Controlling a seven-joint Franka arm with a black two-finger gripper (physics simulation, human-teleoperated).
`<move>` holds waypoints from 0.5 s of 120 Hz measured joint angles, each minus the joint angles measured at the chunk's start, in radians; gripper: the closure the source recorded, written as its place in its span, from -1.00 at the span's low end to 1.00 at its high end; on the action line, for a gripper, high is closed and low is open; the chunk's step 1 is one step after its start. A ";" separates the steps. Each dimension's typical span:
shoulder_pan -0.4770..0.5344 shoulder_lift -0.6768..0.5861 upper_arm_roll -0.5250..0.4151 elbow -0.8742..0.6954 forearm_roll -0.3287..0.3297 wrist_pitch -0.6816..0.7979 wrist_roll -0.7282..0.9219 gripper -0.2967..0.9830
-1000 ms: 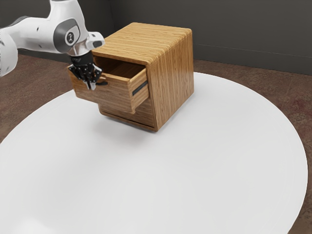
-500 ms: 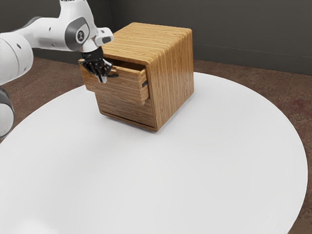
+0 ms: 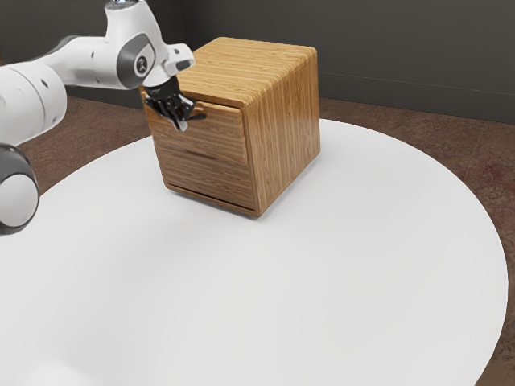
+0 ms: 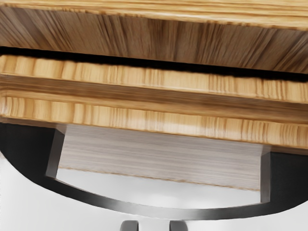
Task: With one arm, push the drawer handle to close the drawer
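No word, brand or number can be read. In the upper left of the exterior view, the grey cap [image 3: 126, 58] on the white arm [image 3: 84, 63] bears a small round mark [image 3: 142, 66], dark with light strokes inside; it is too small to make out as a letter, number or logo. In the wrist view, no writing can be read.

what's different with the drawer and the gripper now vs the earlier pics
The drawer has slid into the cabinet, toward the exterior view's right, and now looks nearly flush with its front. The gripper has travelled the same way, at the handle. I see nothing gripped or let go. The cabinet and white table stayed put.
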 joint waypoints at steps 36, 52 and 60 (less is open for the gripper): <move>0.021 -0.033 -0.028 -0.055 0.002 0.063 0.017 0.56; 0.020 -0.484 -0.019 -0.654 -0.027 0.078 -0.002 0.53; 0.021 -0.603 -0.020 -0.750 -0.053 0.005 -0.016 0.37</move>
